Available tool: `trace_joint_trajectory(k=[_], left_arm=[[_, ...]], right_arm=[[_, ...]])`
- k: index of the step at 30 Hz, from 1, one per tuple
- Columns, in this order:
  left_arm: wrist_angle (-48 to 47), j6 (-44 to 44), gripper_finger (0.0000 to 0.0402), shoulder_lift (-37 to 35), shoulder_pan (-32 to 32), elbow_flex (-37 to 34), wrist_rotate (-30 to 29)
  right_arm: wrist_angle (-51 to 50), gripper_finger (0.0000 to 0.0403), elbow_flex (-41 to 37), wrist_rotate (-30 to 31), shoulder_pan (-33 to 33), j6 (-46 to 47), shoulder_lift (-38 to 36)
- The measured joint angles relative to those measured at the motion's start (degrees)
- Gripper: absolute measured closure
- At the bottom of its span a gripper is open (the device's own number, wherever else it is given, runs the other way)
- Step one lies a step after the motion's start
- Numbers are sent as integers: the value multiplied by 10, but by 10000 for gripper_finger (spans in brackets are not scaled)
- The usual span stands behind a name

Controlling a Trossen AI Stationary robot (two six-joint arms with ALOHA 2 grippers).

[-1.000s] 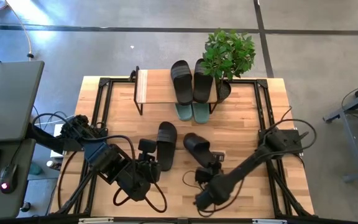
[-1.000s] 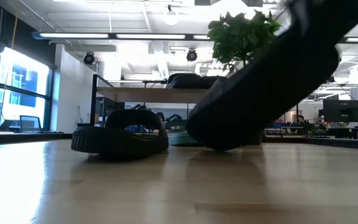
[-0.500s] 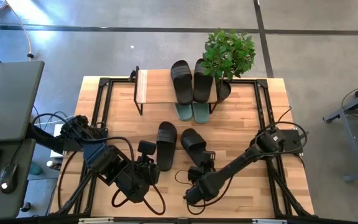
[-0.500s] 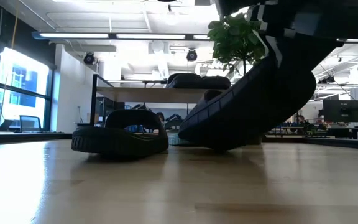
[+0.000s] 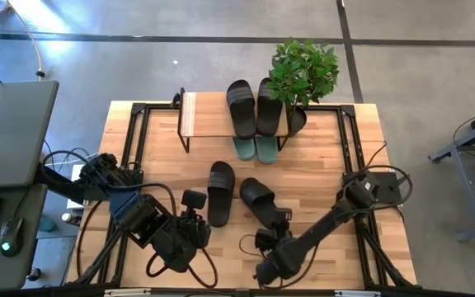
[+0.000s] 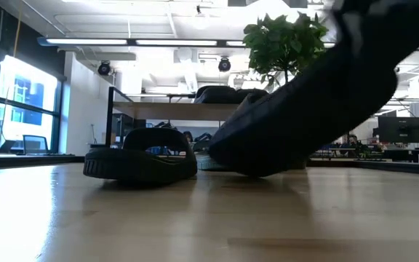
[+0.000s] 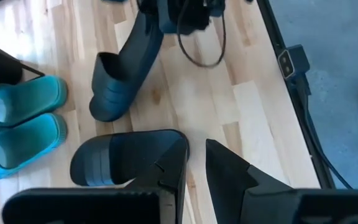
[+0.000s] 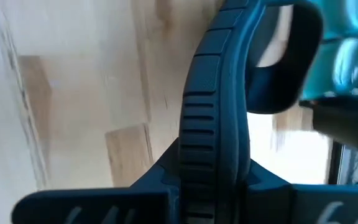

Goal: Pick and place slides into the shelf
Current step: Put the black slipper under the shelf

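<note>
Near the front of the table [image 5: 320, 177], well clear of the shelf [image 5: 213, 115], my right claw [image 5: 272, 223] is clamped on the sole edge of a black slide [image 5: 256, 195], its ribbed rim running up between my fingers [image 8: 166, 180] in my right wrist view. That slide is tilted, heel end raised in my grip and toe end down on the wood, as the low view shows. Just beside it, on the side away from the potted plant [image 5: 303, 73], a second black slide [image 5: 220, 191] lies flat on the tabletop, strap up. My left claw [image 5: 195, 216] sits high above the near end of this flat slide, fingers [image 7: 229, 171] drawn close together with a narrow gap between them; one finger appears over the slide's edge in my left wrist view, but I have no hold on it. On the shelf's plank top a black pair [image 5: 249, 107] stands side by side toward the plant end, toes pointing to the far edge of the table. Below the shelf, on the tabletop, the sage-green pair [image 5: 255, 148] pokes out from under the plank, directly beneath the black pair. The plant stands at the shelf's end, its leaves overhanging the nearer black slide.
</note>
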Motion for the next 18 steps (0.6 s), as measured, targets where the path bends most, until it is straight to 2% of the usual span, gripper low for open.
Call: trace_joint_trajectory(k=[7,14,18], left_arm=[[-3,2,355,0,-3,0,24],[-29,-45,365,-2,-4,-12,84],[-28,-69,374,-17,-17,-52,84]], right_arm=[[0,366,72,40,14,52,-10],[-6,366,159,99,-4,23,-9],[-6,366,189,117,-3,7,-10]])
